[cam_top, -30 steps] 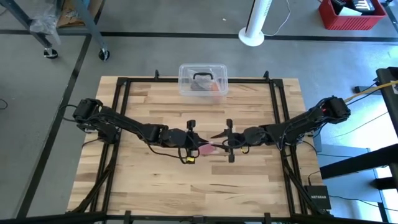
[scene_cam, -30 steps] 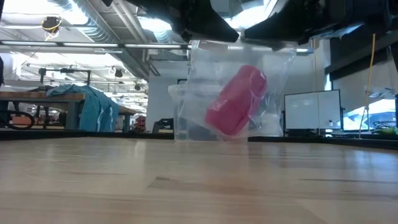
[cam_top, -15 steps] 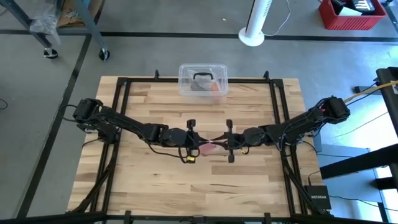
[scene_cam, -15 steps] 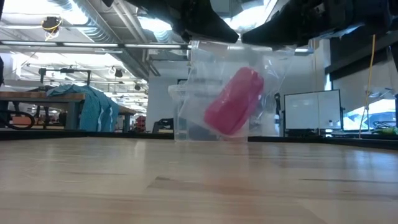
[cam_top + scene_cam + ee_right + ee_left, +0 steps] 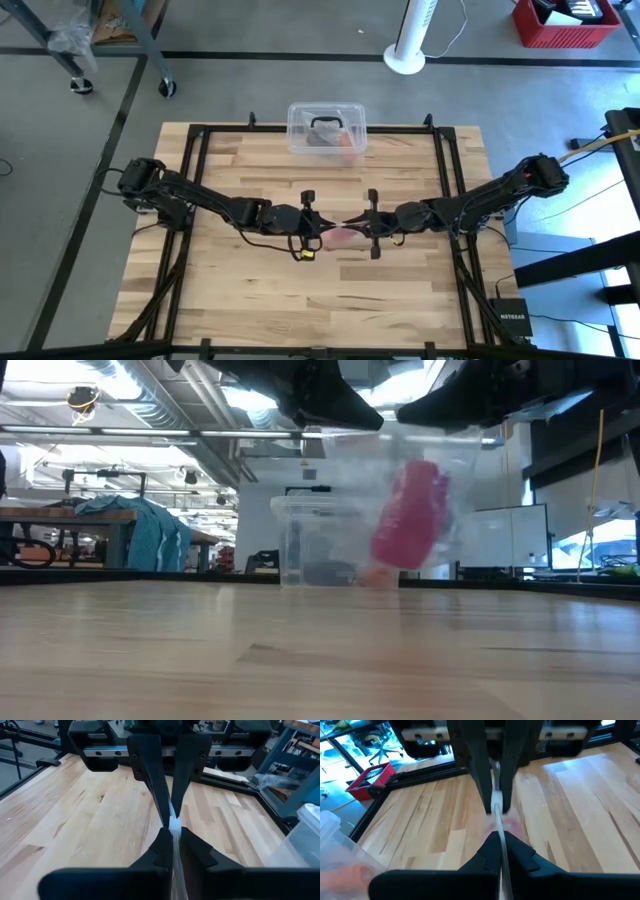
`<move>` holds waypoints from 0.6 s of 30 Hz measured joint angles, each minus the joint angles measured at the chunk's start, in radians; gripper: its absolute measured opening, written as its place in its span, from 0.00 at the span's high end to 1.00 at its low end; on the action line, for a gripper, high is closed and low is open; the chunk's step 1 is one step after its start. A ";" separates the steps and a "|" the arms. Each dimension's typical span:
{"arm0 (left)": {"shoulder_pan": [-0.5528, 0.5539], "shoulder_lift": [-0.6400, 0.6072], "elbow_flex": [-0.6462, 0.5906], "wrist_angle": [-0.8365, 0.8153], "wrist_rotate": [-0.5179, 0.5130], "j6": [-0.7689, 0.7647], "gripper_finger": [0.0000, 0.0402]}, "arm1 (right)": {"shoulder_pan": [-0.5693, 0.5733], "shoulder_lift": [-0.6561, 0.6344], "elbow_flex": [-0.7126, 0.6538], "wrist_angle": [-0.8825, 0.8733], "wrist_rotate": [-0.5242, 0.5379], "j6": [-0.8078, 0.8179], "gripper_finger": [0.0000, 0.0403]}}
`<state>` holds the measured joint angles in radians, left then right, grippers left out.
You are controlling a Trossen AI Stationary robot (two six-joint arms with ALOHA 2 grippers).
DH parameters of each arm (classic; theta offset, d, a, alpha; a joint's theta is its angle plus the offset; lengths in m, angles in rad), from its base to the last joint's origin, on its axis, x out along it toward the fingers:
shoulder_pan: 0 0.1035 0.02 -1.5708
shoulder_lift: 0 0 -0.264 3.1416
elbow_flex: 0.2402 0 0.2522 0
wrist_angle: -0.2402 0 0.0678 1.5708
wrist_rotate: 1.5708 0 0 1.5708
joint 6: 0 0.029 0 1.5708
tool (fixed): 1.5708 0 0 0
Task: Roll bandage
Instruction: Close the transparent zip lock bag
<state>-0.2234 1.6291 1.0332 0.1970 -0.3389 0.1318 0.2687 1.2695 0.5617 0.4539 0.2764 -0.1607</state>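
Note:
The bandage is a small pink roll (image 5: 409,512) inside a small clear plastic bag (image 5: 352,485). The bag hangs above the middle of the table, clear of the wood. My left gripper (image 5: 322,222) and my right gripper (image 5: 360,222) face each other tip to tip, and both are shut on the bag's top edge. From above, the pink roll (image 5: 345,237) shows just below the fingertips. In the low view the roll stands nearly upright toward the bag's right side. My left gripper pinches the bag's top edge (image 5: 498,839) between its two fingers, coming level from the table's left. The bag hangs below, clear of the table. My right gripper pinches the same top edge (image 5: 174,831) between its two fingers, coming level from the table's right. The edge runs as a thin strip between the two pairs of fingertips.
A clear plastic box (image 5: 326,128) with a black handle stands at the table's far edge, behind the bag in the low view (image 5: 300,545). A black frame (image 5: 448,190) runs around the wooden table top. Bare wood lies to the near side of the grippers.
My right gripper has drawn a little toward the table's right edge. The bag has swung: the pink roll, tilted a second ago, now stands nearly upright and has shifted toward the right side of the bag. Both grippers keep hold.

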 joint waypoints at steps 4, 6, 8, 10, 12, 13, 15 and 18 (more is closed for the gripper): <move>0.000 0.000 0.000 -0.007 -0.002 -0.002 1.00 | 0.000 -0.063 0.001 -0.099 0.000 0.028 0.94; 0.000 0.000 0.000 -0.012 -0.002 -0.001 1.00 | 0.000 -0.092 0.001 -0.148 -0.001 0.042 0.94; 0.000 0.000 -0.001 -0.012 -0.002 -0.001 1.00 | 0.000 -0.117 0.001 -0.178 -0.002 0.054 0.94; 0.000 0.000 -0.002 -0.008 -0.002 -0.003 1.00 | 0.000 -0.129 0.001 -0.179 -0.009 0.057 0.94; 0.000 0.000 -0.003 0.010 -0.002 -0.008 1.00 | 0.000 -0.130 0.001 -0.172 -0.008 0.057 0.94; 0.000 0.000 -0.005 0.023 -0.001 -0.017 1.00 | 0.000 -0.130 0.001 -0.169 -0.009 0.057 0.94; -0.002 0.000 -0.005 0.047 0.000 -0.046 0.99 | 0.000 -0.117 0.001 -0.160 -0.009 0.059 0.94; -0.002 0.000 -0.005 0.064 0.002 -0.072 0.96 | -0.001 -0.088 0.001 -0.164 -0.014 0.059 0.94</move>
<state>-0.2255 1.6291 1.0283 0.2615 -0.3370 0.0596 0.2680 1.1812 0.5625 0.2900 0.2623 -0.1017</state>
